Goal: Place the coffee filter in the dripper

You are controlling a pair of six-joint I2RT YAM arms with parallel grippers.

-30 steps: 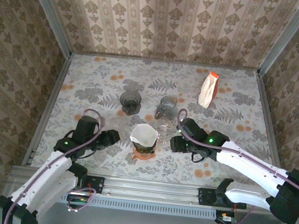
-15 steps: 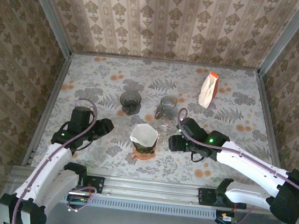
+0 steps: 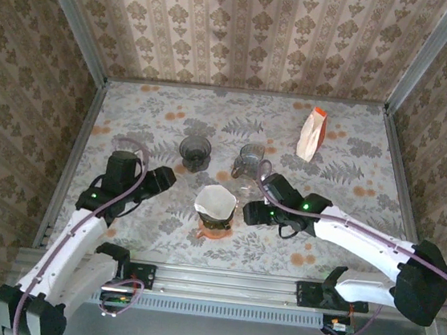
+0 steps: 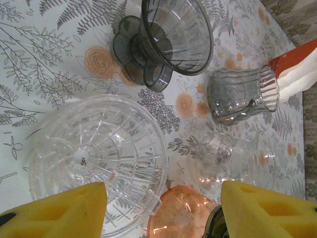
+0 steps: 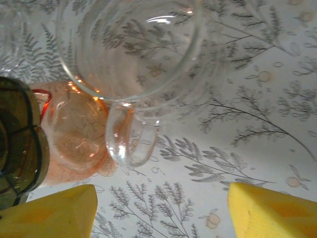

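left gripper backing off, right gripper closing in

left gripper is pulling away from the coffee filter sitting in the dark green dripper. a second ago it was just left of the dripper's near side; now it's swinging out toward the far left, getting clear of the filter and nearer the dark grey dripper. the arm behind it is straightening along the left side and shifting left too. right gripper is creeping left along the near side of the clear mug, narrowing the gap until it's just beside the filter. its elbow is drifting left and slightly far.
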